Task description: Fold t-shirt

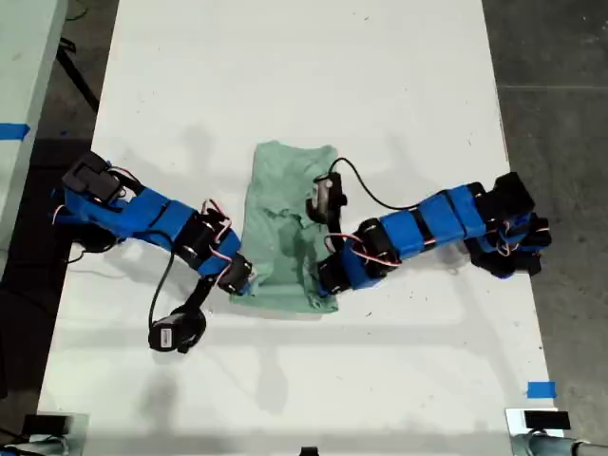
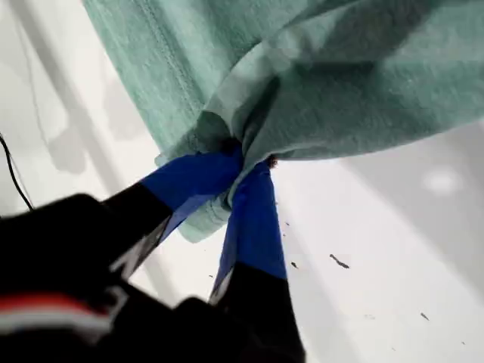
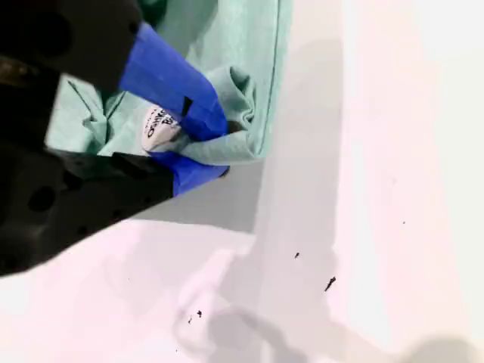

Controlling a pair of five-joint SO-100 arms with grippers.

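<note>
T-shirt (image 1: 280, 223): pale mint-green cloth, lying on the white table (image 1: 313, 76) about mid-table, narrowed into a long strip that runs away from the camera in the exterior view; surface rumpled, with creases near the middle
T-shirt near end: both corners of the end closest to the exterior view's bottom edge are gathered up in the grippers; the far end lies flat and free
My first gripper (image 2: 243, 160): blue-taped jaws pressed together on a bunched fold of the t-shirt, fabric wrinkled tight where they meet; a stitched hem runs along the cloth beside it
My second gripper (image 3: 219, 151): jaws closed around a corner of the t-shirt, with a small white sewn-in label (image 3: 159, 127) showing between the taped fingers; hem edge visible along the cloth
Arm placement: one blue arm reaches in from the exterior view's left, the other from the exterior view's right, each ending at a near corner of the shirt; which one is first or second I cannot tell from the wrist views
Table: white, with a few small dark specks (image 3: 330, 283) near my second gripper
Other: blue tape marker (image 1: 541, 389) on the table toward the exterior view's lower right
</note>
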